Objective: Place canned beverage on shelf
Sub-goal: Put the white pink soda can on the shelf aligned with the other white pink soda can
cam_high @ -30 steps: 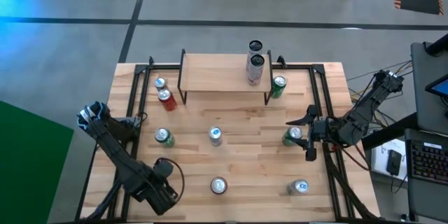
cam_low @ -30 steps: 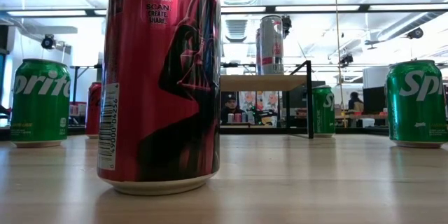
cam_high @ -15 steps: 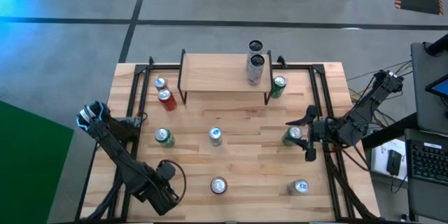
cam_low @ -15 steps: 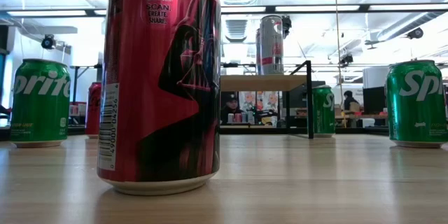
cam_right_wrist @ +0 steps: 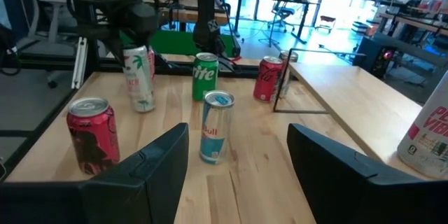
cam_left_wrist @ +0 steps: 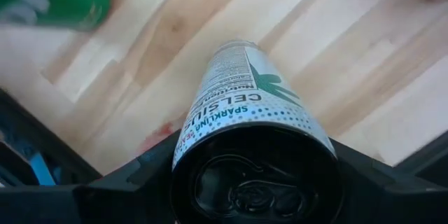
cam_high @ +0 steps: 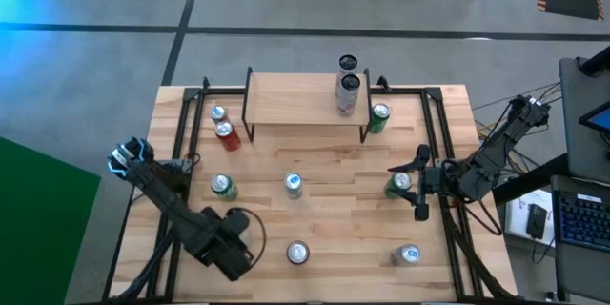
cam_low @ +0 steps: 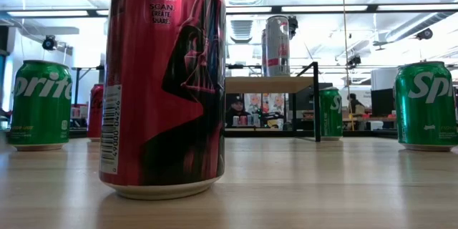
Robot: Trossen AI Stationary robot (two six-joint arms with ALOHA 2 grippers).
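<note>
The left end effector [cam_left_wrist: 255, 182] is clamped around a slim white Celsius can [cam_left_wrist: 245, 105], its dark fingers [cam_left_wrist: 126, 182] pressing on both sides just below the can's black top. In the right wrist view the same can [cam_right_wrist: 138, 77] hangs in that end effector above the counter's near left part, clear of the wood and roughly upright. In the high view the left end effector [cam_high: 232, 244] sits near the counter's front left, with a red can [cam_high: 297, 253] just to its right and a green Sprite can [cam_high: 223, 187] further back.

The right end effector [cam_high: 412, 187] hangs near the counter's right edge with its fingers [cam_right_wrist: 140, 175] spread apart and nothing between them; a green can [cam_high: 398, 185] stands just beside it in the high view.

The shelf [cam_high: 305, 100] stands at the back of the counter [cam_high: 334, 162], its light-wood top on thin black legs. 2 tall silver cans [cam_high: 347, 84] stand close together near the shelf's right end. A green can [cam_high: 379, 117] stands on the counter just off the shelf's right leg; a red can [cam_high: 226, 134] and a blue-topped can [cam_high: 217, 114] stand off its left leg. A slim blue-and-silver can [cam_high: 294, 185] stands mid-counter, and another blue-topped can [cam_high: 409, 254] stands at the front right.

In the low view, the large red can [cam_low: 164, 79] fills the foreground, with Sprite cans [cam_low: 41, 104] to either side and the shelf [cam_low: 272, 84] behind.
</note>
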